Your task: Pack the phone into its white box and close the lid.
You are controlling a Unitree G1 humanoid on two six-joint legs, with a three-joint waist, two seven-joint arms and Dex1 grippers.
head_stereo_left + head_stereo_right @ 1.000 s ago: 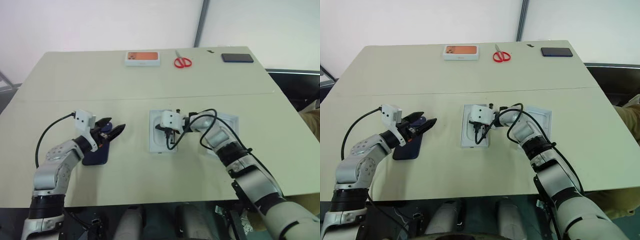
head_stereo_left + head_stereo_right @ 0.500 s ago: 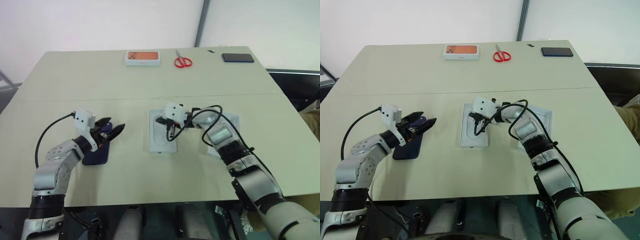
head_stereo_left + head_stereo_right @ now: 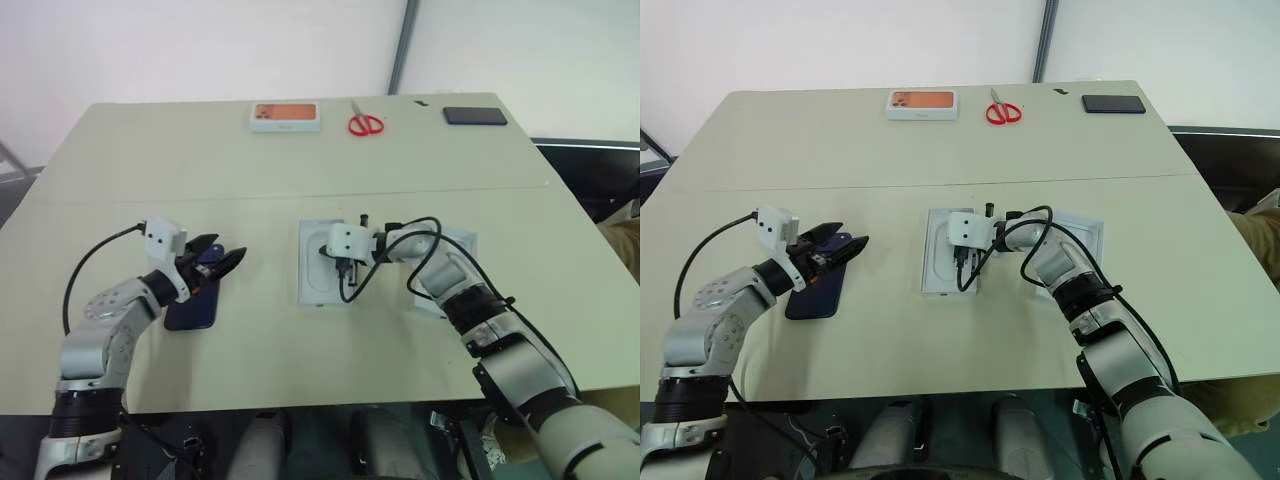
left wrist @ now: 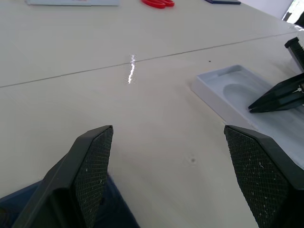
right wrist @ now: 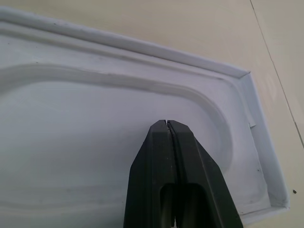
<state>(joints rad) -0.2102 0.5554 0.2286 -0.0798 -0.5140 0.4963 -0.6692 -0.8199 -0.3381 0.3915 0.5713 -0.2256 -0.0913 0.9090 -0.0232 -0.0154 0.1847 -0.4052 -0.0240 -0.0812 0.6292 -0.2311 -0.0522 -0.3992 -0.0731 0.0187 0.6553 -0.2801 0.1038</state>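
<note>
Left tool [image 3: 228, 258] sits spread wide, empty, hovering level just above the far end of the phone [image 3: 190, 311], fingers [image 4: 90, 171] straddling bare desk [image 3: 250, 350]. Reads as staged for a pickup: jaws pre-opened so it can drop onto the phone's edges. The phone lies flat on the desk at the left, well apart from the packaging.

Centre: white insert with the oval recess [image 3: 320, 262] lies flat on the desk. Right tool [image 3: 341, 272] has its fingers pressed together, holding nothing, tip angled down over the insert's recess; can't tell if it touches. Closed tip looks meant for poking or nudging the insert, not gripping. My guess is it's shifting or steadying it.

Right of that, partly behind the right arm, another white tray-shaped piece [image 3: 458, 242] lies on the desk; can't tell if it's the white box or the lid. Phone not packed yet.

Far edge, unused: orange-topped box [image 3: 285, 116], red scissors [image 3: 365, 123], black slab [image 3: 475, 115].
</note>
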